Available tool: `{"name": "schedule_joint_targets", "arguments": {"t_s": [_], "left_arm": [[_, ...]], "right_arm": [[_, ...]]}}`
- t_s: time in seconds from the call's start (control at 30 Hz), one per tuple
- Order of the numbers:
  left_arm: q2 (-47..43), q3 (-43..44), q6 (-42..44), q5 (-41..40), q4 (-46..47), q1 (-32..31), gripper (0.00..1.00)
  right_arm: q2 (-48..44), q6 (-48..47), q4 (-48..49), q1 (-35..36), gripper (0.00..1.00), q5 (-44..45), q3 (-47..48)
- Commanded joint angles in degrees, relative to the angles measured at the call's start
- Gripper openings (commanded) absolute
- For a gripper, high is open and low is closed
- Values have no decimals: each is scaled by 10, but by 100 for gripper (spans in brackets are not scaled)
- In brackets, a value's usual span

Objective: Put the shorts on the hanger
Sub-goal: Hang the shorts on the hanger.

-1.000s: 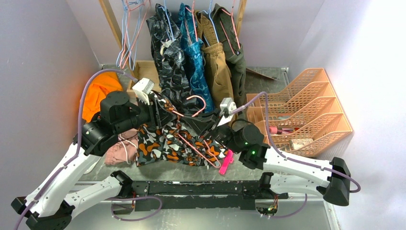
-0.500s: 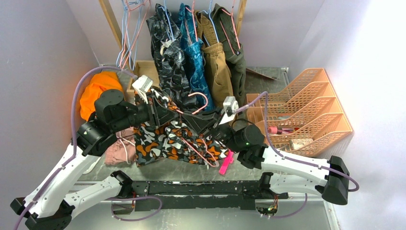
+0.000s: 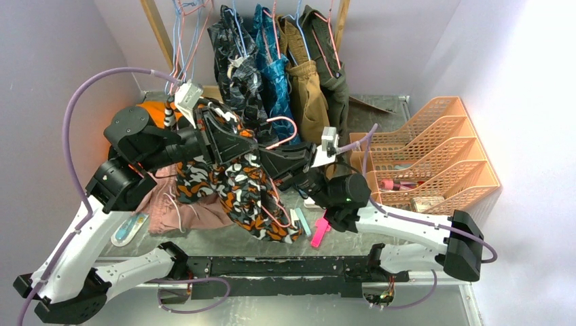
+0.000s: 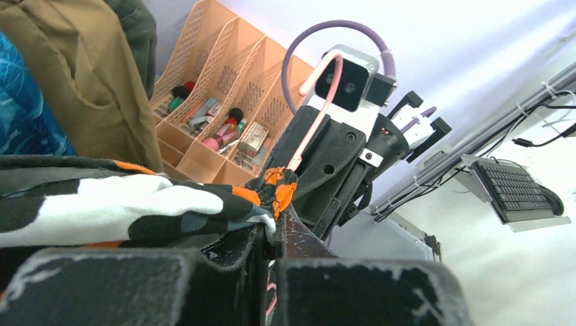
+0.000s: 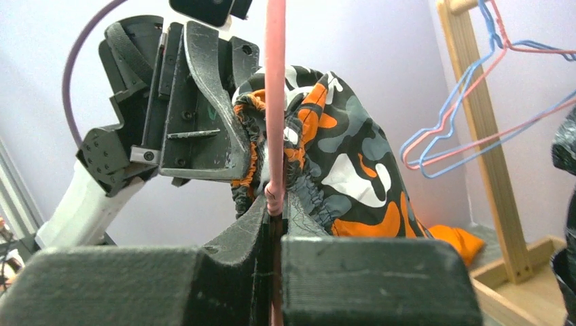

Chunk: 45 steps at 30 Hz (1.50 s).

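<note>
— What are your grippers holding right now?
— Your left gripper (image 4: 272, 232) is clamping tight on the waistband of the shorts (image 3: 239, 193). Your right gripper (image 5: 274, 204) is pinching the wire of the pink hanger (image 5: 274, 102), jaws nearly together.
— Where are the shorts sitting?
— They are draping down between your two arms, with the waistband bunching just beside the hanger wire.

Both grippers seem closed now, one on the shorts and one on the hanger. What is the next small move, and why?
Probably the left gripper should draw the waistband of the shorts a little along the hanger while the right gripper holds it steady. The fabric is bunched against the wire just above the right gripper, not yet spread over it.
</note>
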Motion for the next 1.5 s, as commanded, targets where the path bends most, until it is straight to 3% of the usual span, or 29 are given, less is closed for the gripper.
{"name": "schedule_joint_targets", "arguments": {"t_s": [0.0,0.23,0.63,0.97,1.27,1.47], "left_arm": [[11,36,-7,37,28,-8,7],[9,25,-8,33,32,-9,7],[-3,-5,-2,25,6,-9,7],[-20,-35,9,17,-44,-9,31],[-33,-38,18,7,-65,-9,63],[-38,-29,20,10,-71,-9,76]], "right_arm": [[24,24,39,-3,0,-37,44],[60,23,-90,-4,0,-72,111],[34,37,64,-19,0,-90,64],[37,111,187,-36,0,-77,27],[32,126,210,-42,0,-81,21],[39,154,238,-52,0,-87,19]]}}
